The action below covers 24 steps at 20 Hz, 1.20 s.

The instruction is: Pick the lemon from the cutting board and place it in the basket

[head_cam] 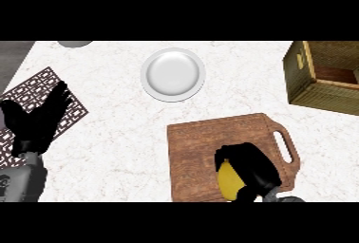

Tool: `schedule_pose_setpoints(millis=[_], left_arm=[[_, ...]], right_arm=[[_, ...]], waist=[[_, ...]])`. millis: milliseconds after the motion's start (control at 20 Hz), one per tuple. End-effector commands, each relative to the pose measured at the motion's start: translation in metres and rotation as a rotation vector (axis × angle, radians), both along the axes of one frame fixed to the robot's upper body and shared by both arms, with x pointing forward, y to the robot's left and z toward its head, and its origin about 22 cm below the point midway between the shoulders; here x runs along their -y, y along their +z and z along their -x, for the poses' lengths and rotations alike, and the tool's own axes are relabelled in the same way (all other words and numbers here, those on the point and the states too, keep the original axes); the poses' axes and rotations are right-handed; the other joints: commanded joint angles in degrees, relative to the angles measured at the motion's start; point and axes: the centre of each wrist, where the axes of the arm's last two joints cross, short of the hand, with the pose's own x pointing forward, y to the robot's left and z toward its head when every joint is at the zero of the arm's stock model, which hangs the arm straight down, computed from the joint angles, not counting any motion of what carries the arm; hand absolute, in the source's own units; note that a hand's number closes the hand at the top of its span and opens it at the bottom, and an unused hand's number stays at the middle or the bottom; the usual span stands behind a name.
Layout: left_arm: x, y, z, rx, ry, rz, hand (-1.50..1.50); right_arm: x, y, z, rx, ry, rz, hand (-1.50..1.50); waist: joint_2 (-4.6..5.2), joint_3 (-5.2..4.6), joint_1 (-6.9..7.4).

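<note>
The yellow lemon [228, 182] lies on the brown wooden cutting board [203, 142] near the view's lower edge. My right hand [251, 166] curls over it from the right, fingers and thumb wrapped round it, so only the lemon's left side shows. The wooden basket [308, 76] stands at the upper right corner, partly cut off by the view's edge. My left hand [38, 118] rests open at the left edge, fingers up, over a patterned mat.
A white plate [172, 74] sits at the back centre. A brown latticed mat [49, 90] lies at the left. A grey round object [73, 43] peeks in at the top left. White marbled counter [119, 156] lies between mat and board.
</note>
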Motion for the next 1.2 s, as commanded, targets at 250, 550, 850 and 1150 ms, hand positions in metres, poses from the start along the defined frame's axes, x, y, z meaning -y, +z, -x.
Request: schedule_pose_setpoints(millis=[250,550,850,1150], left_arm=[[-0.013,0.004,0.011,-0.001,0.005,-0.008,0.0],[0.001,-0.001,0.0,-0.004,-0.014,0.02,0.0],[-0.001,-0.01,0.0,0.0,-0.001,0.015,0.0],[0.002,-0.003,-0.008,0.008,0.002,-0.006,0.0]], right_arm=[[-0.004,0.057,0.082,-0.021,-0.135,-0.326,1.5],[0.013,0.128,0.115,0.224,-0.118,-0.61,1.5],[0.023,0.165,0.125,0.348,-0.265,-0.61,1.5],[0.022,0.192,0.106,0.436,-0.341,-0.562,1.5]], waist=[[0.11,0.14,-0.18],[0.25,0.11,-0.36],[0.43,-0.01,-0.01],[0.39,-0.1,0.22]])
